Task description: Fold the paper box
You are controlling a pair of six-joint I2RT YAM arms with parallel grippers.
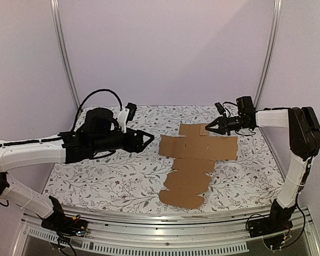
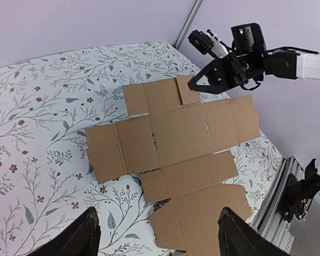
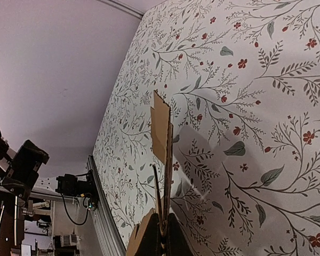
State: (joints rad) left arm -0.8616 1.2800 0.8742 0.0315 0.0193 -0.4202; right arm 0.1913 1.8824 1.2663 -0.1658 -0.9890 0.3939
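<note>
The paper box (image 1: 197, 154) is held up unfolded as a flat brown blank over the floral cloth (image 1: 106, 176), right of centre in the top view. Its wide cross panel runs left to right, and its long scalloped tail reaches toward the lower edge of the frame.

The right gripper (image 1: 210, 128) comes in from the upper right with its jaws closed down on the small flap (image 2: 186, 88) at the blank's top edge. In the right wrist view the card (image 3: 161, 128) rises edge-on from between the two dark fingers (image 3: 173, 242) at the bottom of the frame. The fingers are pinched tight against it, and its shadow falls on the cloth beside it.

The left gripper (image 1: 149, 140) sits left of centre in the top view, just beside the blank's left edge, and appears to stop just short of it. It is spread wide and holds nothing. In the left wrist view its two fingertips (image 2: 85, 237) stand far apart at the bottom corners of the frame. The brown blank (image 2: 181, 138) fills the middle of that view, with the right gripper (image 2: 194, 84) at its upper right.
</note>
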